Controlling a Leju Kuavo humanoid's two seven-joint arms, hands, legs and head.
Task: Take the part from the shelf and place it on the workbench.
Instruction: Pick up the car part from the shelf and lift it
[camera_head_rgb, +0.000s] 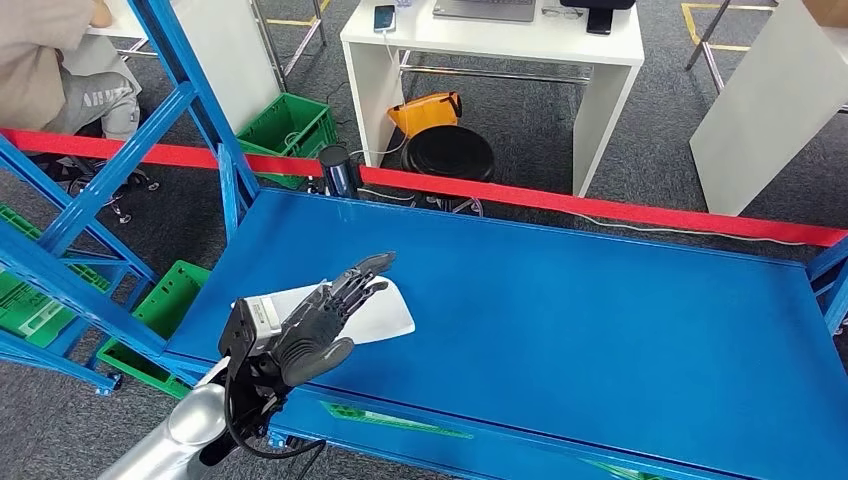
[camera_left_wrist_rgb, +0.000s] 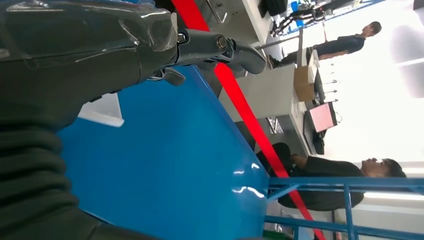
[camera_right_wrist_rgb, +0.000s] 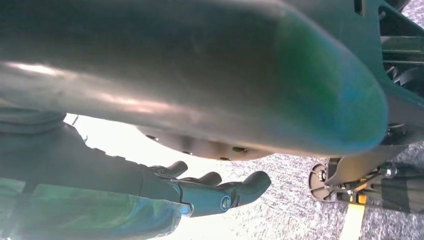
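The part (camera_head_rgb: 392, 314), a flat white plate, lies on the blue workbench (camera_head_rgb: 600, 320) near its front left corner. My left hand (camera_head_rgb: 322, 322) hovers just above the plate's near end with its fingers stretched out and apart, holding nothing. The left wrist view has the same hand (camera_left_wrist_rgb: 100, 45) over the blue top (camera_left_wrist_rgb: 175, 165), with the white part (camera_left_wrist_rgb: 102, 111) lying flat below it, apart from the fingers (camera_left_wrist_rgb: 235, 50). My right hand (camera_right_wrist_rgb: 210, 192) hangs at my side over grey carpet, its fingers loosely spread and empty.
A blue shelf frame (camera_head_rgb: 60, 240) stands left of the bench, with green crates (camera_head_rgb: 160, 310) beneath it. Red tape (camera_head_rgb: 600, 205) runs behind the bench. Beyond it stand a black stool (camera_head_rgb: 447, 155), a white desk (camera_head_rgb: 500, 50) and a seated person (camera_head_rgb: 60, 60).
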